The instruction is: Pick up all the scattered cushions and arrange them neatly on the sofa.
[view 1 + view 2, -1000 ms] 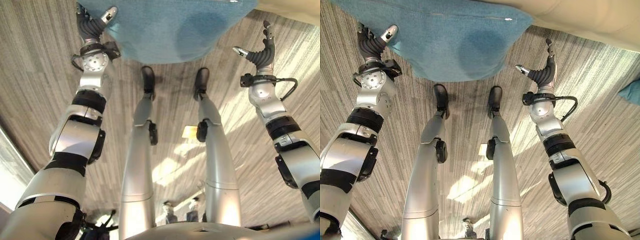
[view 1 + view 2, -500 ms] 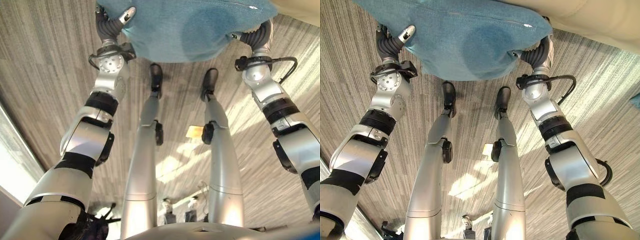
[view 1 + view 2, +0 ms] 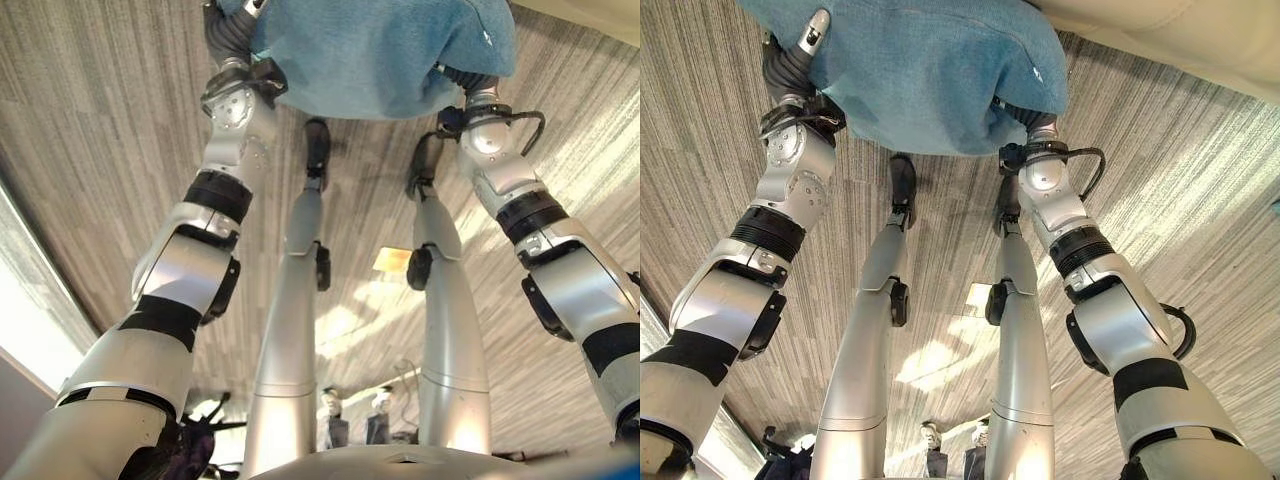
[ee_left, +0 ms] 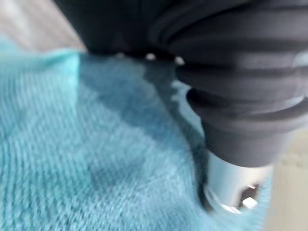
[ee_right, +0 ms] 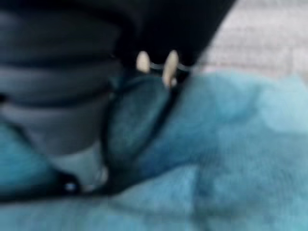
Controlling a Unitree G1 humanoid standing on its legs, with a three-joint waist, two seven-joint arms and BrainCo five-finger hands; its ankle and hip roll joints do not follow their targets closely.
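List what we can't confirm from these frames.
- Right robot hand: fingers hidden under the blue cushion in both eye views; grip unknown.
- Left robot hand: fingers mostly behind the cushion; wrist view too close to tell.
- Cushion's far edge: cut off by the frame top.
- Sofa: just a beige corner in frame; its seat is out of view.

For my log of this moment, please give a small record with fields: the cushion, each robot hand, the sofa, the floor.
cushion: teal cushion, pressed between both hands
left robot hand: against the cushion's left side, thumb up along its edge
right robot hand: under the cushion's right edge, fingers hidden
sofa: cream sofa, upper right, behind the cushion
floor: grey striped carpet
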